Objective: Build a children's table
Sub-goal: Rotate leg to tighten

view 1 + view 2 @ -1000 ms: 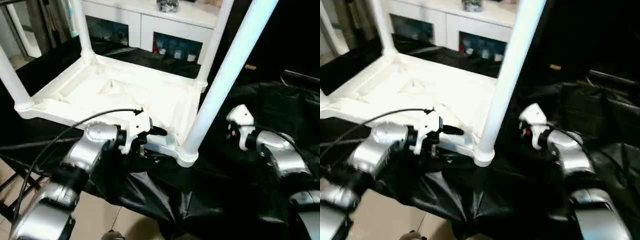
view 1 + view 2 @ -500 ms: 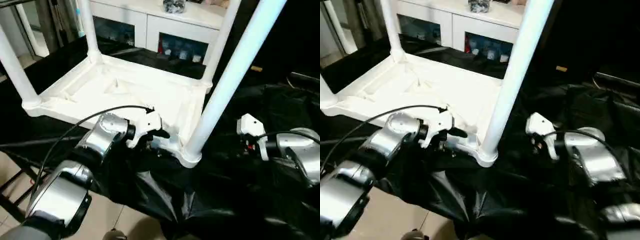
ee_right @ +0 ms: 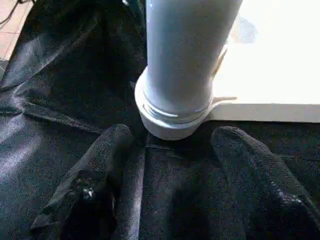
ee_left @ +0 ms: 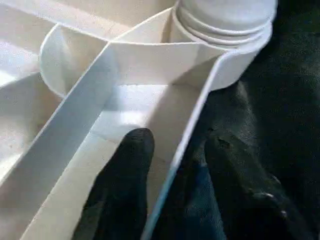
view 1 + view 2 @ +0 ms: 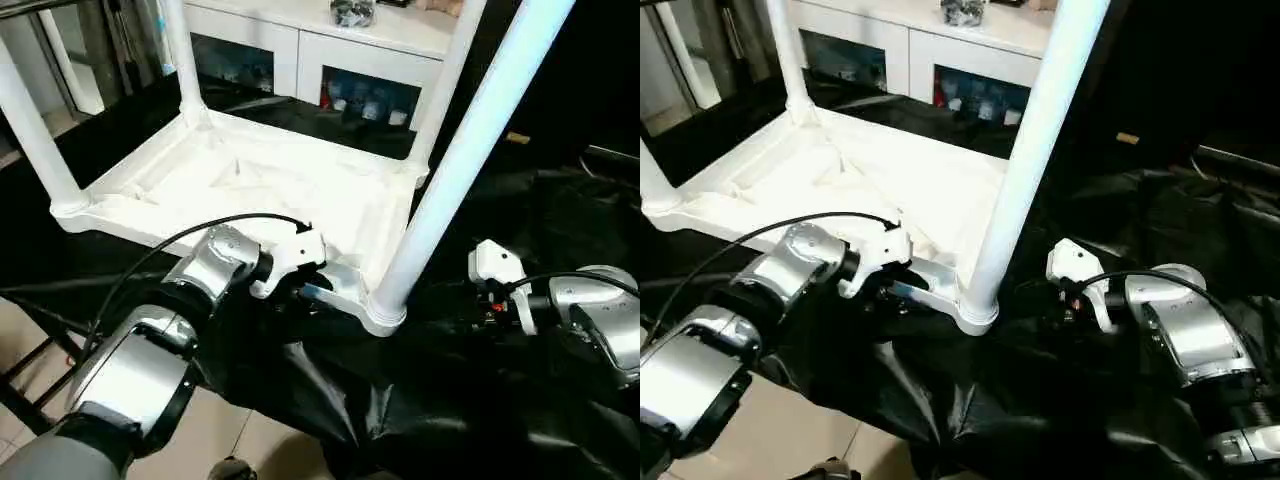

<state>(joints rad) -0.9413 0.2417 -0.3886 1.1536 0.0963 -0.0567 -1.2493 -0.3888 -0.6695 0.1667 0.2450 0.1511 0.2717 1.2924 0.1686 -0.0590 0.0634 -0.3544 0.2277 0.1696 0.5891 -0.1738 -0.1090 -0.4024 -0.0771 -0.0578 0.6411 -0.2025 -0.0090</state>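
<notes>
The children's table lies upside down on black cloth, its white tabletop (image 5: 250,180) with the ribbed underside facing up. Legs stand in its corner sockets, the nearest one (image 5: 470,140) at the near right corner. My left gripper (image 5: 305,290) is at the tabletop's near rim (image 4: 200,95), just left of that corner. It is open: one finger (image 4: 125,175) is inside the rim wall and the other outside, with narrow gaps. My right gripper (image 3: 172,135) is open and low on the cloth, pointing at the near leg's socket (image 3: 175,115), which stands just ahead of its fingertips.
A white glass-door cabinet (image 5: 330,60) stands behind the table. The black cloth (image 5: 450,400) hangs in folds over the near edge of the work surface, with tiled floor (image 5: 30,340) below at the left. A black cable (image 5: 180,240) loops over my left forearm.
The left gripper's fingers have drawn closer together around the tabletop's rim. The right gripper sits a little lower by the leg's base, its opening unchanged. The camera has shifted slightly.
</notes>
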